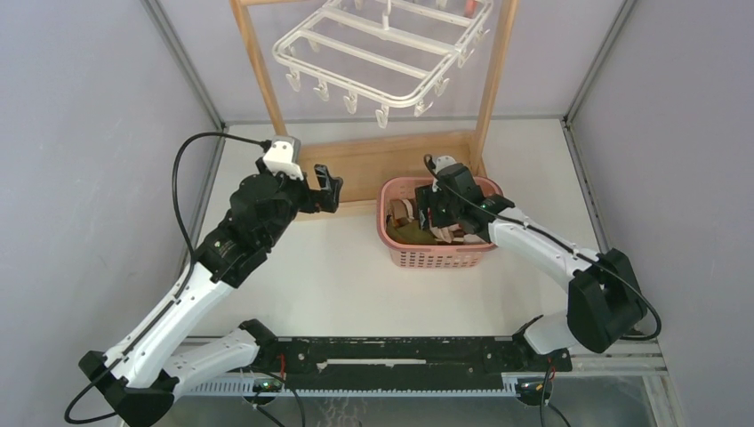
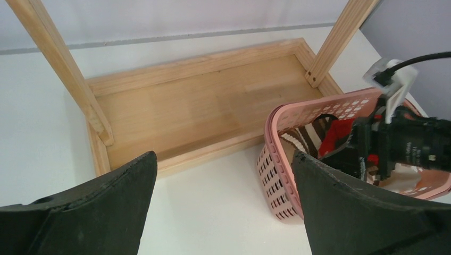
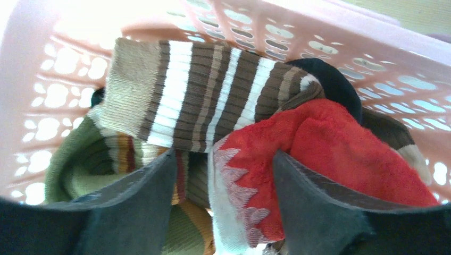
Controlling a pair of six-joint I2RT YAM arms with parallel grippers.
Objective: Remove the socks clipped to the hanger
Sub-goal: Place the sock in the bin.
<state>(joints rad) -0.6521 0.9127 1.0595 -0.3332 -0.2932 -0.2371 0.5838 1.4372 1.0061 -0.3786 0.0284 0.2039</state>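
Observation:
The white hanger point(image 1: 382, 53) hangs from the wooden frame at the back, with bare clips along its near rim. A small red bit point(image 1: 467, 7) shows at its far edge; I cannot tell what it is. Several socks lie piled in the pink basket point(image 1: 436, 258): a brown-and-white striped sock point(image 3: 207, 101), a red sock point(image 3: 340, 154) with a white cuff, a green striped one point(image 3: 80, 164) and a dark one point(image 3: 330, 79). My right gripper point(image 3: 223, 154) is down inside the basket, jaws apart, the red sock's cuff loose between them. My left gripper point(image 2: 223, 154) hovers wide open over the table.
The wooden frame's base tray point(image 2: 197, 111) lies just behind the basket point(image 2: 274, 154), its two uprights point(image 1: 492, 80) rising at either end. Grey walls close in on both sides. My left gripper point(image 1: 327, 187) is at the tray's front edge, left of the basket.

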